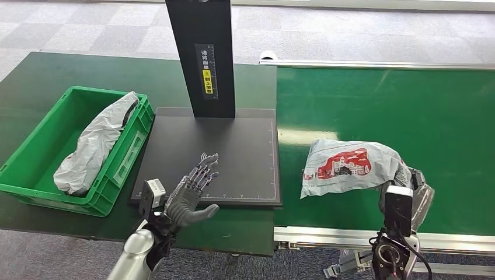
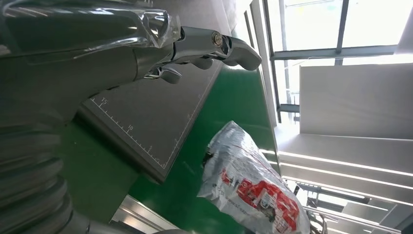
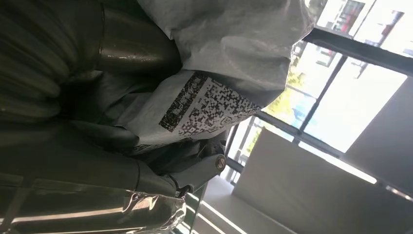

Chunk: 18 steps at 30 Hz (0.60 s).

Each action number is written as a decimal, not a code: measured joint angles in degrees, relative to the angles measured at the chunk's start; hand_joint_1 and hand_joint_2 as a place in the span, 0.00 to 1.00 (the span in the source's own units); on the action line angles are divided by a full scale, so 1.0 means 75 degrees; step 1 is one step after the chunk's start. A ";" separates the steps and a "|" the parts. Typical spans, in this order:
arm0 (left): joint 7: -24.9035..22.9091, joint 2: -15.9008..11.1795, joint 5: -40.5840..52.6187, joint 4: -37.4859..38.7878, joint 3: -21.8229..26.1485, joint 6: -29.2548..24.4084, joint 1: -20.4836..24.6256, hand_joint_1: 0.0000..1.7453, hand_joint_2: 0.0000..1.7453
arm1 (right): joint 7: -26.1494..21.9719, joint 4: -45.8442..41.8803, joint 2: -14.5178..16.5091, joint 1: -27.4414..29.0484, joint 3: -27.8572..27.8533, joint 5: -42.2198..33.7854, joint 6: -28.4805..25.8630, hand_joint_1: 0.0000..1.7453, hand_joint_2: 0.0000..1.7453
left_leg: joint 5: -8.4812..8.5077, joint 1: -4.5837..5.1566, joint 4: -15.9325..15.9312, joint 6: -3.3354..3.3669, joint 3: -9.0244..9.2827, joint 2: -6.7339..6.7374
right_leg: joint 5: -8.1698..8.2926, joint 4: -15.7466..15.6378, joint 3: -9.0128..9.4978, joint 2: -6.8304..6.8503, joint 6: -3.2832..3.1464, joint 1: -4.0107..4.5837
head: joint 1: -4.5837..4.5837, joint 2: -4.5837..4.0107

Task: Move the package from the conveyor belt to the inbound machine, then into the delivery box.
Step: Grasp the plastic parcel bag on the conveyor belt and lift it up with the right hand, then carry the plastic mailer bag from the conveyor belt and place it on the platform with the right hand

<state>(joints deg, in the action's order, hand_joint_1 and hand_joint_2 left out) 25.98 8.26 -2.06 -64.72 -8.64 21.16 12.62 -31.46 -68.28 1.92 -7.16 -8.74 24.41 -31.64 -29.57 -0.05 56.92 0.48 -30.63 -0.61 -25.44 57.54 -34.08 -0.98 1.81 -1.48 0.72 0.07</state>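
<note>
Now the right hand (image 1: 421, 195) grips the grey printed package (image 1: 350, 166) near the conveyor belt's (image 1: 443, 116) front edge — lift clear, carry to the black scanner plate (image 1: 245, 140), label upward; left hand (image 1: 192, 189) spread, empty.

The right hand (image 1: 421, 195) is mostly buried behind the grey package (image 1: 352, 166) it grips, the black scanner post (image 1: 201, 55) runs off the top edge, and its yellow label (image 1: 206, 73) is too small to read.

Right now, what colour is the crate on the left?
Bright green crate, clearest in the head view.
</note>
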 joint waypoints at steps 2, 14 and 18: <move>0.0001 0.0000 -0.0036 0.0010 -0.0009 -0.0030 0.0021 0.00 1.00 | -0.0091 -0.0240 0.0023 0.0081 -0.0057 -0.0034 -0.0196 1.00 1.00 | 0.0000 0.0000 0.0000 0.0000 0.0000 0.0001 | 0.0000 0.0000 0.0000 0.0000 0.0000 0.0000 | 0.0000 0.0000; 0.0106 -0.0044 -0.0208 0.0015 -0.0013 -0.0407 0.0156 0.00 1.00 | -0.0837 -0.1347 0.0107 0.0127 0.0150 -0.0022 -0.0586 1.00 1.00 | 0.0001 -0.0002 0.0000 0.0000 -0.0003 0.0001 | 0.0000 0.0002 0.0002 0.0000 -0.0001 0.0001 | 0.0001 0.0000; 0.0184 -0.0077 -0.0353 0.0009 -0.0003 -0.0498 0.0223 0.00 1.00 | -0.0961 -0.1533 0.0071 -0.0290 0.0616 0.0419 -0.0596 1.00 1.00 | 0.0002 -0.0002 -0.0001 0.0001 -0.0005 0.0010 | 0.0001 0.0004 0.0002 -0.0007 -0.0001 0.0000 | 0.0001 0.0000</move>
<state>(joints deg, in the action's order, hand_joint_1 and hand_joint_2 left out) 27.37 7.68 -4.71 -64.65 -8.67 17.42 14.29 -38.66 -79.78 2.45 -9.34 -4.12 27.56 -36.11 -29.55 -0.07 56.91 0.48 -30.66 -0.54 -25.43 57.57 -34.06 -1.03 1.80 -1.48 0.73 0.07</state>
